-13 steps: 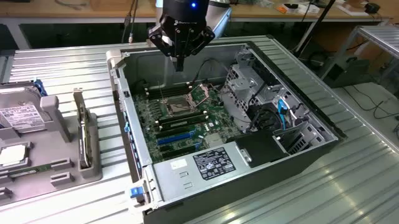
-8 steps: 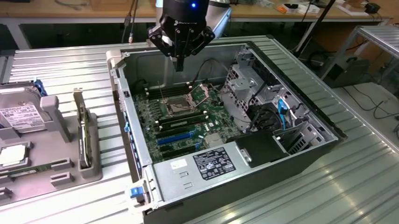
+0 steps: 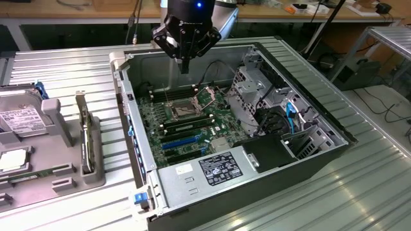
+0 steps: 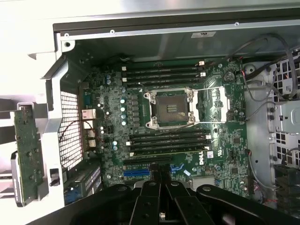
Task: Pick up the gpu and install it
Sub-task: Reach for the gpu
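The pincer (image 3: 184,66) hangs pointing downward (fingers pressed together).

Bkgd: ribbed silver metal surface (image 3: 359,192) spans the exterior view, soft glare on its ridges at 5 o'clock. Wooden bench (image 3: 77,12) along 12 o'clock, cluttered w/ cables and small items. Dark slanted pole (image 3: 326,29) at 1 o'clock. Second metal-topped table (image 3: 393,34) at 2 o'clock, black box (image 3: 352,72) near it. Loose cables (image 3: 384,109) on the floor (image 3: 369,94) at 3 o'clock.
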Tool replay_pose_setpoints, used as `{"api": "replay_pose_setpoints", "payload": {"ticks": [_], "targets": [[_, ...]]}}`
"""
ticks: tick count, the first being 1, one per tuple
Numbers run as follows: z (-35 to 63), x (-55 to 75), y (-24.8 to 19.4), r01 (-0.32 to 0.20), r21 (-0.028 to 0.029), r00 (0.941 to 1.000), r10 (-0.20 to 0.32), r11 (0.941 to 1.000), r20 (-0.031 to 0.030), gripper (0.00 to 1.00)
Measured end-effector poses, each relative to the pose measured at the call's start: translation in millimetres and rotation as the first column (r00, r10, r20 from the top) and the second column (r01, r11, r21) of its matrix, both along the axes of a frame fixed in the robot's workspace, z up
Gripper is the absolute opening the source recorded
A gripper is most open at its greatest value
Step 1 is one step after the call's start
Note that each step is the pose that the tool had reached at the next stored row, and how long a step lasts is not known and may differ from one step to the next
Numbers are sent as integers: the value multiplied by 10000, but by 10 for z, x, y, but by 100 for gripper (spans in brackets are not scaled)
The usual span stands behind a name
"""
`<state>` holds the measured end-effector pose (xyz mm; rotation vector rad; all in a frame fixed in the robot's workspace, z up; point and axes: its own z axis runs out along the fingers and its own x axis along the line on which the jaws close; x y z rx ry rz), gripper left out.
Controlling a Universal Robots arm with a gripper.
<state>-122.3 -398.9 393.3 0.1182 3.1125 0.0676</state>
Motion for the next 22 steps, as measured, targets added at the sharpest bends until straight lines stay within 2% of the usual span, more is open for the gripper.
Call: {"api": "replay_pose_setpoints", "payload": {"ticks": [7,22], "targets": [[0,-23,-1,1,0,10000,-1,10000,0,10],[0,-195,-1,0,0,10000,0,10000,1,10]]}}
